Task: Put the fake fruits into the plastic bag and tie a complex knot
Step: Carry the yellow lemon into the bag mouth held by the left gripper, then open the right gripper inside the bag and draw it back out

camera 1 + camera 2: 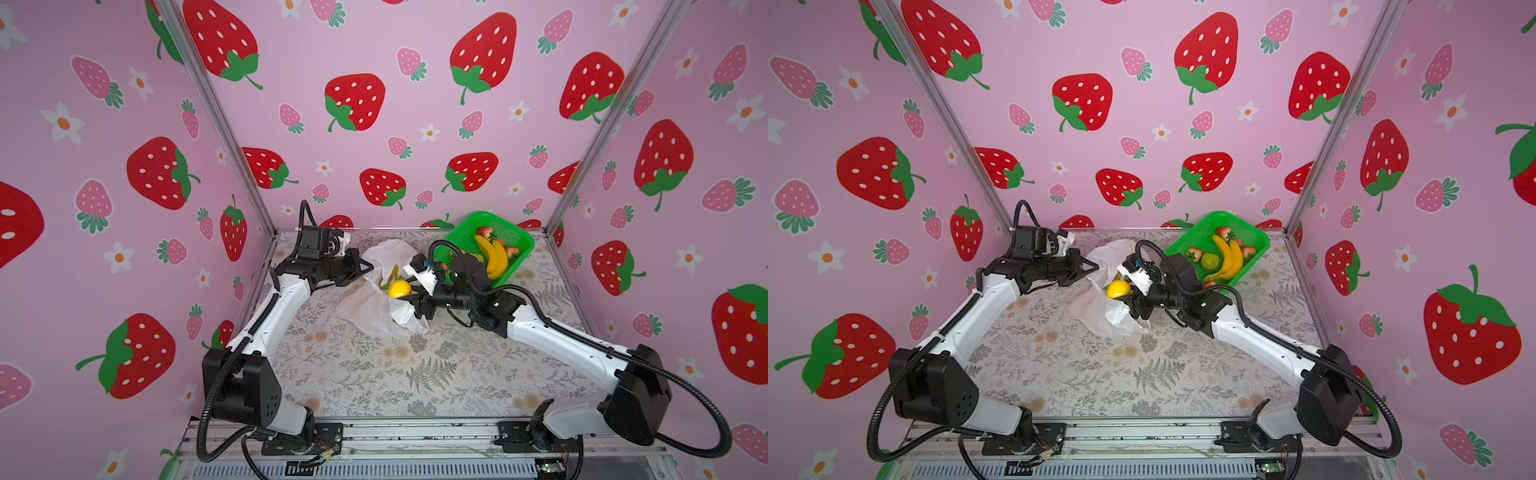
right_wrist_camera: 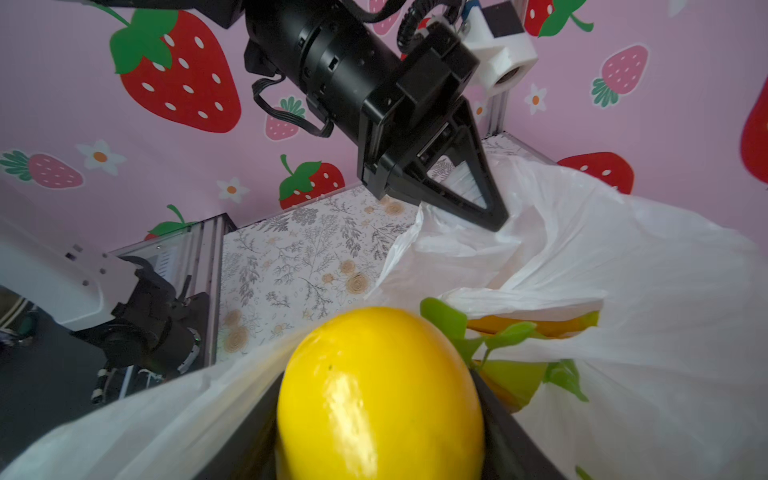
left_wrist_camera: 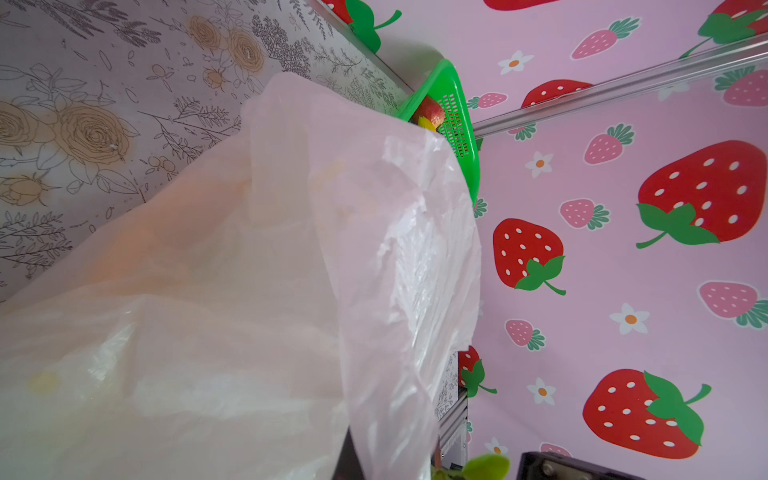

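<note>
Seen in both top views, taking the plastic bag (image 1: 380,309) as the landmark. Left of the bag: left gripper (image 1: 365,266), pinched fully closed on the bag's upper rim, lifting that side of the mouth up off the floral table (image 1: 374,382). Same pinch visible in the right wrist view, at the tip of the black jaws (image 2: 490,216). Thin, crinkly, translucent film; very light, limp, likely to slip or tear if tugged hard, so best taken by a bunched fold of rim or by a handle loop.

At the bag's mouth: right gripper (image 1: 409,295), jaws partly spread and clamped around the yellow lemon (image 1: 399,288), held just over the opening. Glossy, hard-looking, rounded shell (image 2: 380,395); probably light and slippery, best gripped across the widest middle, as here. Inside the bag, beyond the lemon: long yellow-orange pieces and green leaves (image 2: 511,340) already lying in the film.

Right of the bag, towards the back corner: green mesh basket (image 1: 1258,241) with bananas (image 1: 1227,259), several strawberries (image 1: 1195,253) and a green pear-like fruit (image 1: 1209,262) not yet moved. No knot yet; handles loose.
</note>
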{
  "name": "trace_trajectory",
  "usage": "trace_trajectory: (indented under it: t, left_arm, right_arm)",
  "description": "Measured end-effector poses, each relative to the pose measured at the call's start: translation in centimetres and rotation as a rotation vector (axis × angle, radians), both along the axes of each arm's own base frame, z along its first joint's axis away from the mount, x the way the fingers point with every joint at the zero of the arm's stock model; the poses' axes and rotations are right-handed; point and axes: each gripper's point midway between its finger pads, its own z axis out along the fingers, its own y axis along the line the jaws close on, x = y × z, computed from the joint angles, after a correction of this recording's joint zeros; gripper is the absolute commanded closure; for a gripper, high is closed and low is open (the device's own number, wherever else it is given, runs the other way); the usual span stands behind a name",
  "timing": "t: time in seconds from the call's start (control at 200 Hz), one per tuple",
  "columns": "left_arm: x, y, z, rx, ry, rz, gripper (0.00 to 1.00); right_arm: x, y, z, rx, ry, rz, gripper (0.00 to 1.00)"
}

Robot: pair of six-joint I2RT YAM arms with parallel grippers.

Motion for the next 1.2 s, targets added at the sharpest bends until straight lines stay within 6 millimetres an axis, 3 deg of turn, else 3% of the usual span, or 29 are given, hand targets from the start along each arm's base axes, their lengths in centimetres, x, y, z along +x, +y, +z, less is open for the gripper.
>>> trace_trajectory:
  t: [0.16,0.355,0.475,0.635,0.796,0.916,1.026,1.201]
  left_arm:
    - [0.0,-0.1,0.0,0.0,0.0,-0.002,1.0]
    - [-0.1,-0.3,0.0,0.0,0.0,-0.007,1.0]
    - [-0.2,-0.4,0.0,0.0,0.0,-0.011,1.0]
    - [-0.2,-0.4,-0.1,0.0,0.002,-0.011,1.0]
    - [-0.3,-0.4,-0.2,0.001,0.006,-0.011,1.0]
    - [-0.3,-0.4,-0.3,0.001,0.006,-0.011,1.0]
    - [-0.3,-0.4,-0.3,0.001,0.007,-0.011,1.0]
    - [-0.3,-0.4,-0.3,0.001,0.007,-0.011,1.0]
  right_arm:
    - [-0.3,0.4,-3.7,0.001,0.129,0.034,0.69]
    - [2.7,-0.7,-9.5,-0.06,0.28,-0.064,0.69]
    - [3.5,-0.7,-11.1,-0.088,0.304,-0.092,0.67]
    - [3.4,1.4,-12.8,-0.13,0.313,-0.07,0.59]
    - [4.1,3.8,-13.5,-0.153,0.312,-0.05,0.49]
    - [4.5,4.4,-13.1,-0.148,0.31,-0.052,0.3]
    - [4.9,4.2,-12.7,-0.132,0.322,-0.071,0.18]
    - [5.9,1.9,-10.8,-0.062,0.337,-0.108,0.13]
